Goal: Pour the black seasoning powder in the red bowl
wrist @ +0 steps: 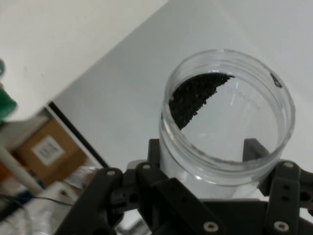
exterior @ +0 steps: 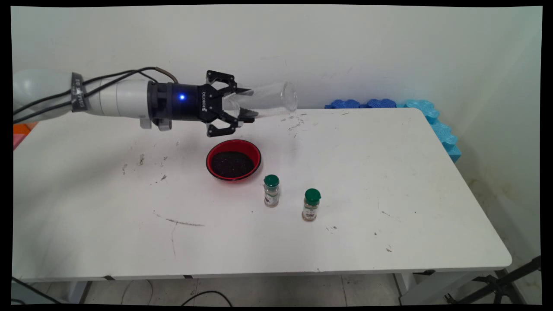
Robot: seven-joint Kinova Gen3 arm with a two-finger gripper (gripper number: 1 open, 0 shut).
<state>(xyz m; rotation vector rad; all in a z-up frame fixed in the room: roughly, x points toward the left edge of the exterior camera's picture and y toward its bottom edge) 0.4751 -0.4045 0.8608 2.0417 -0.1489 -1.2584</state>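
Main view shows the hand [exterior: 247,103] clamped on a clear glass jar [exterior: 270,101], held sideways above the desk [exterior: 389,172], mouth pointing left. Below it sits a red bowl [exterior: 233,159] of dark grains, with two green-capped spice bottles [exterior: 271,190] near.

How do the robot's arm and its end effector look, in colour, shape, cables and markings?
The arm is white and tubular, with black cables running along it and a grey lettered band. The end effector is black, with two fingers on open linkages, white ROBOTIQ lettering and a blue light on its black wrist.
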